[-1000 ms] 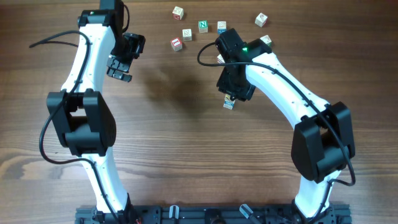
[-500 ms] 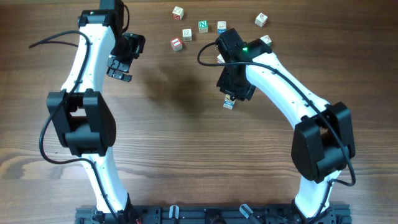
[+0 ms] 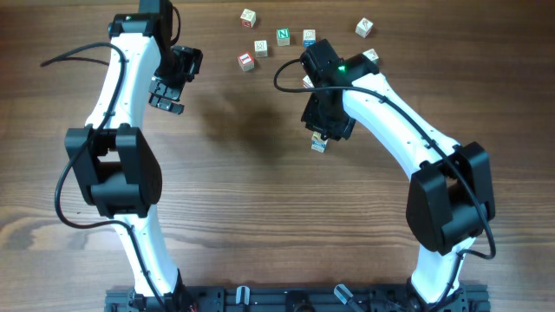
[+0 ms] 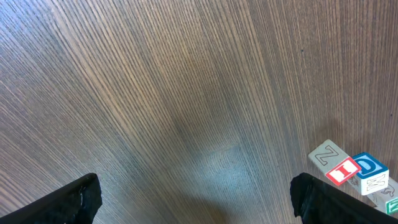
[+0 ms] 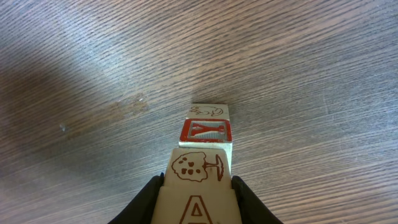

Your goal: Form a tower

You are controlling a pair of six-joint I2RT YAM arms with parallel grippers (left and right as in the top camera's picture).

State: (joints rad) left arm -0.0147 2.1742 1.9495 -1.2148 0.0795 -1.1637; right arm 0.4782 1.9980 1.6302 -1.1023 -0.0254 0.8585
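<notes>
Chiefly of note, item one: tower (image 3: pixel 319 145), a narrow stack of pale letter cubes, stood under the right gripper (image 3: pixel 323 130). From overhead it showed little more than one cube's footprint, so its long axis was judged upright and in line with the fingers. Item two: top cube (image 5: pixel 198 167), bearing a tree drawing and a letter A, sat between the right gripper's jaws, which stood narrow and pressed on both its flanks. The red Y cube (image 5: pixel 205 131) lay directly beyond it, apparently touching, with the faces squared up in one line. Item three: left gripper (image 3: pixel 166 95), jaws spread wide and holding nothing, hung well apart from the tower on its left side, over bare table (image 4: pixel 186 93). Item four: loose cubes (image 3: pixel 283 35), scattered on the side of the tower away from the robot. Judgement: the right gripper was much the nearer, and any release or lift would have to run straight along the tower's upright axis, or the stack could tip.
</notes>
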